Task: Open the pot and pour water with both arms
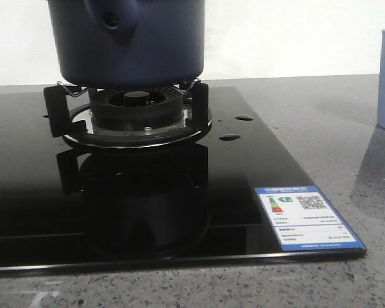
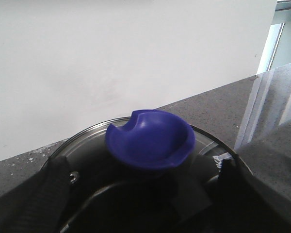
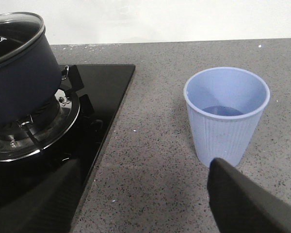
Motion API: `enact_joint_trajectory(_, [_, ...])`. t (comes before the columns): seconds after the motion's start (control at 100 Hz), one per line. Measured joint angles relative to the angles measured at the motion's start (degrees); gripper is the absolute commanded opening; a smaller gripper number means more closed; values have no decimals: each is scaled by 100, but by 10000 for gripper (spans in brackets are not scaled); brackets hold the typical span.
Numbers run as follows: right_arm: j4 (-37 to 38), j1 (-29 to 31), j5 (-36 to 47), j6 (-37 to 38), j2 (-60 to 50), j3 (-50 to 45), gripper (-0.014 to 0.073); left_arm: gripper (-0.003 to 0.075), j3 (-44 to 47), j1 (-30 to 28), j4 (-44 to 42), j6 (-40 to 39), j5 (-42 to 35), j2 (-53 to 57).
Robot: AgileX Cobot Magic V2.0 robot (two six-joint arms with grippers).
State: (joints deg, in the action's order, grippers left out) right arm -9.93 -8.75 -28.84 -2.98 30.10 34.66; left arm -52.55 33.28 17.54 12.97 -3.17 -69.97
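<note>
1. One pot (image 1: 128,42), dark navy and matte-sided, sits on the burner stand (image 1: 135,119) of a glossy black hob (image 1: 256,160) on the grey speckled worktop (image 1: 321,115). Its glass lid (image 2: 87,145) with a metal rim is on, so the opening step looks not yet done.
2. It will likely handle as a stiff, fairly heavy body, more so if filled. The smooth sides look slippery, so I would not take hold there.
3. Best hold for opening, in my judgement, is the blue knob (image 2: 150,141) at the lid's centre: a flared, dished shape with a notch in its rim, narrow beneath. The glass calls for a straight lift and a gentle set-down.
4. A rounded handle tab (image 1: 113,18) pierced by a small hole faces the front camera.
5. A pale blue ribbed cup (image 3: 226,114) stands on the worktop well apart from the hob, holding a little water. It looks thin, light and easily crushed or tipped.
6. The left pincer (image 2: 145,194) hangs right over the lid, its dark fingers (image 2: 34,199) either side of the knob's base; whether they are gripping it I cannot tell.
7. The right pincer (image 3: 150,199) is spread wide and empty, low over the worktop, one finger tip just before the cup.
</note>
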Motion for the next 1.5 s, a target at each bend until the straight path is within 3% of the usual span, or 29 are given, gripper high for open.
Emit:
enact_joint_trajectory(0.61, [-2,0,0,0,0,0,495,585,-868,21,-47,0,21,-1154])
enact_joint_trajectory(0.68, [-2,0,0,0,0,0,495,558,-910,21,-47,0,21,-1190])
enact_joint_trajectory(0.9, [-2,0,0,0,0,0,495,355,-914,21,-108,0,21,-1190])
enact_joint_trajectory(1.5, [522,21,248,-13,0,-374,495,351,-914,0,-437,0,250,-532])
